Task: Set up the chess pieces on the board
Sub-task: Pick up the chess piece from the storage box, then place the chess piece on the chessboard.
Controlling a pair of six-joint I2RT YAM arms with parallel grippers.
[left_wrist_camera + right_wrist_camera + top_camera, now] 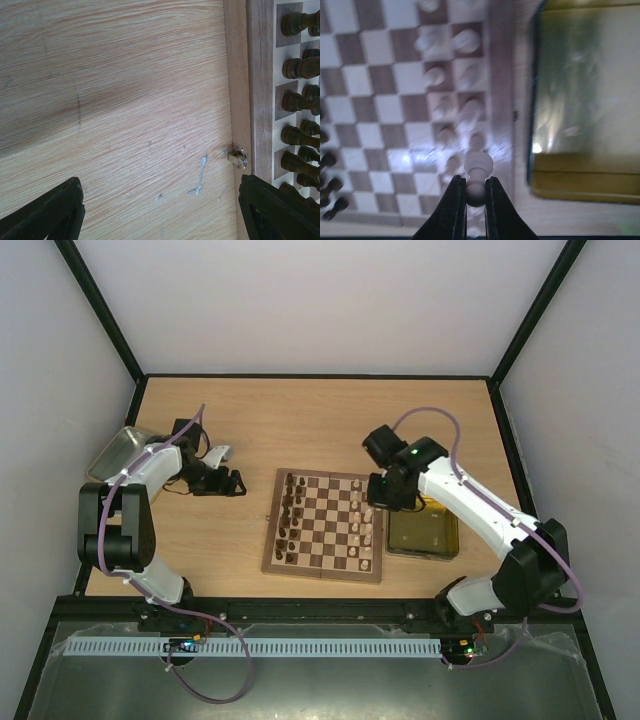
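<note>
Bench point(300, 420) wide, board point(325, 525) dead centre of the overhead view. Dark pieces point(290, 520) line its left; cream pieces point(465, 107) are a blur at the right wrist. Left end effector point(160, 207) gapes wide, empty, at frame bottom. Right end effector point(476, 189) pinches a cream piece point(478, 164) above the board's right edge.

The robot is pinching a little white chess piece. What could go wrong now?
1. The right gripper holds the white piece with only its fingertips, so it might slip or tilt when let go.
2. The other white pieces stand packed close together on the board, so the fingers might knock one over.
3. It hangs near the board's edge, so a dropped piece could roll off toward the yellow tray.
</note>
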